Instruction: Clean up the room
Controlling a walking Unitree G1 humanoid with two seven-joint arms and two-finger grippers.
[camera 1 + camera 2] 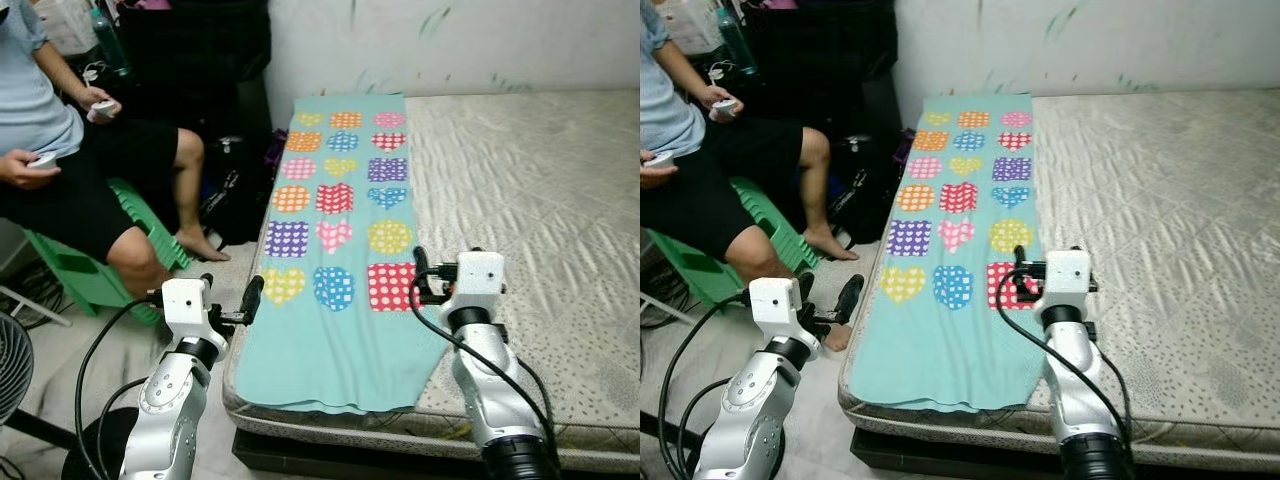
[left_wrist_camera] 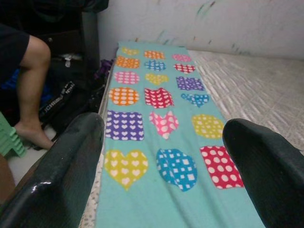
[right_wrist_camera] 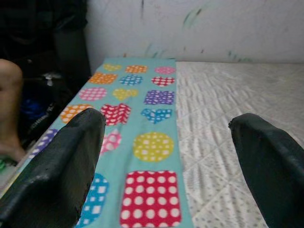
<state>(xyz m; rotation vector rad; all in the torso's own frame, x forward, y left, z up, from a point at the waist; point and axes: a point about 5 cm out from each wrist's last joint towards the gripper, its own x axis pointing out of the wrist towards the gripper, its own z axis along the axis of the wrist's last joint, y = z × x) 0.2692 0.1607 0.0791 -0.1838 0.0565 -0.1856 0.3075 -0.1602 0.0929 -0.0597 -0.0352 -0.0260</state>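
A teal blanket [image 1: 335, 250] with bright hearts and squares is spread flat along the left side of the bare mattress [image 1: 540, 210], and the left gripper [image 1: 232, 300] and right gripper [image 1: 425, 275] are held over its near end, fingers wide apart, while a person [image 1: 70, 170] is seated beside the bed.

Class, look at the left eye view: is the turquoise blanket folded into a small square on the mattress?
No, the turquoise blanket lies spread out full length along the mattress edge.
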